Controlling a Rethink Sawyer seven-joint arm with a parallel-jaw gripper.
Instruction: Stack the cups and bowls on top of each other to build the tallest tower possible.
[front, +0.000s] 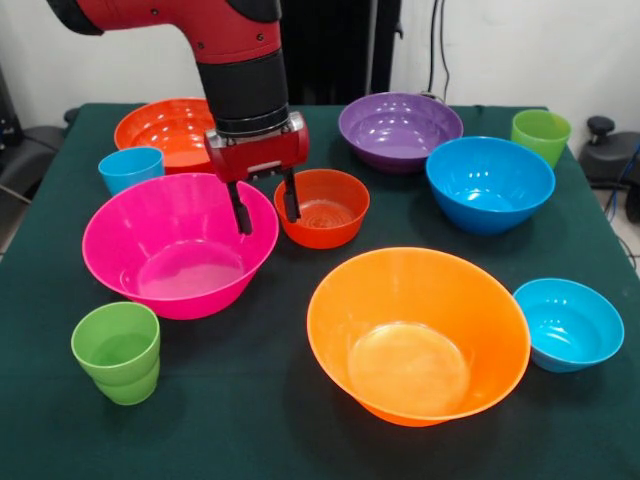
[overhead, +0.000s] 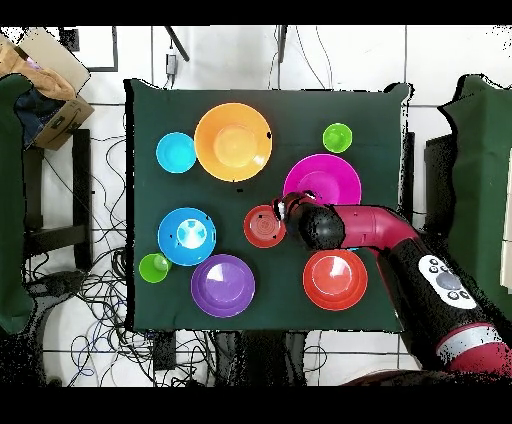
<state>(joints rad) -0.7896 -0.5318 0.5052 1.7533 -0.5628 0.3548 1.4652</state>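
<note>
A matt dark green cloth table cover lies smooth under everything. The large glossy pink plastic bowl and, at its four o'clock, the large shiny orange plastic bowl catch bright highlights. The purple round plastic bowl gleams too. The lime green plastic tumbler looks duller, satin-smooth.
</note>
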